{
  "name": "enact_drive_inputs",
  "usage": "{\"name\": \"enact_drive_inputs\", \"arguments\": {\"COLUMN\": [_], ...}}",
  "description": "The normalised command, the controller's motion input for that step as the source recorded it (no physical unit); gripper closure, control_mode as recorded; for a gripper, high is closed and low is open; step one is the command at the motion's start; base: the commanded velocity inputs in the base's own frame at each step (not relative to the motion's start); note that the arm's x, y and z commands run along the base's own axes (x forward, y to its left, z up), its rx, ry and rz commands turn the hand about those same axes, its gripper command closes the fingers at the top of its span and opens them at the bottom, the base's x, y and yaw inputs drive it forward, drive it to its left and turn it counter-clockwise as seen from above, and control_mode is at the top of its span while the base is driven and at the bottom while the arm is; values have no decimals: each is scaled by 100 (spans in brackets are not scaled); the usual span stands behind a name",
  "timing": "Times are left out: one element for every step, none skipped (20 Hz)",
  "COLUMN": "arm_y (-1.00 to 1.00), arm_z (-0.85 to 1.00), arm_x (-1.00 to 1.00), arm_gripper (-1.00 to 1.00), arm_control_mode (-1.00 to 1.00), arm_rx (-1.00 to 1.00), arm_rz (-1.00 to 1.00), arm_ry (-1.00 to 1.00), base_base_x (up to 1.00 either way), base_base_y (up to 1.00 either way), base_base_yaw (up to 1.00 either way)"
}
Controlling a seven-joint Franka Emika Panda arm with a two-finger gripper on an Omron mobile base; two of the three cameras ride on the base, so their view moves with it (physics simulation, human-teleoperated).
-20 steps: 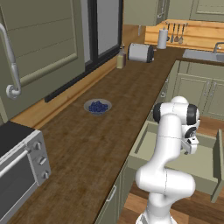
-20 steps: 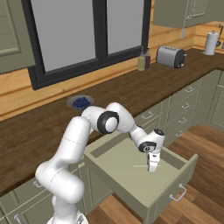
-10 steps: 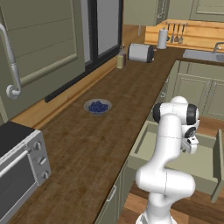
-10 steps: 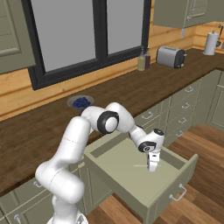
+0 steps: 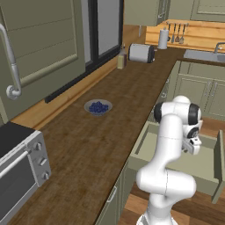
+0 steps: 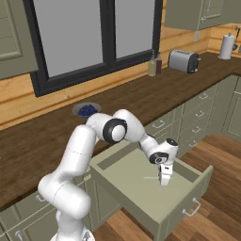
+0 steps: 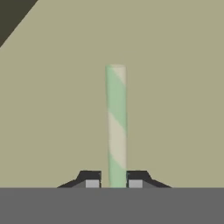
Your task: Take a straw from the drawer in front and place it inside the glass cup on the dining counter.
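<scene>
Striped straw: green-and-white straw (image 7: pixel 116 127) lies flat on the plain green floor of the open drawer (image 6: pixel 141 197), running straight away from the gripper in the hand view; in the right base view it shows as a thin pale line (image 6: pixel 151 177) just beside the fingers.
Handling: it looks very light and thin, probably a soft tube that would crush or bend under a hard squeeze, and smooth enough to roll or slip; a gentle pinch across its width seems right.
Where to hold: judged from the hand view, the straw runs on past the two fingertips (image 7: pixel 91 180), its near end out of sight, so the hold would fall partway along it, leaving the far part free to go into the cup later.
Gripper: the gripper (image 7: pixel 113 180) has a finger on each side of the straw with only slivers of gap; whether the pads already press it cannot be told.
Arm pose: the arm reaches from the base out over the drawer, forearm sloping down, wrist bent so the gripper (image 6: pixel 164 178) points straight down, low inside the drawer near its floor.
Table: the wood table (image 5: pixel 110 118) behind carries a small dish of blueberries (image 5: pixel 98 107).
Task stage: judged as the grasp; lift and carry not yet done.
</scene>
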Motion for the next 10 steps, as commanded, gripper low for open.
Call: {"name": "enact_drive_inputs", "arguments": {"arm_y": [11,9,5,9,10,12,16,16,17,11], "arm_z": [62,88,100,100,100,100,100,100,100,100], "arm_x": [-15,-26,-40,-37,-43,-28,-23,-25,-25,-27], "arm_gripper": [100,100,100,100,100,100,100,100,100,100], "arm_control_mode": [-100,-100,-100,-100,-100,-100,-100,-100,-100,-100], "arm_rx": [-2,-4,-4,-5,-7,-8,-13,-14,-14,-12], "arm_rz": [0,0,0,0,0,0,0,0,0,0], "arm_ry": [-7,-13,-9,-6,-6,-5,-10,-12,-10,-9], "base_base_x": [0,0,0,0,0,0,0,0,0,0], "base_base_y": [0,0,0,0,0,0,0,0,0,0], "base_base_yaw": [0,0,0,0,0,0,0,0,0,0]}}
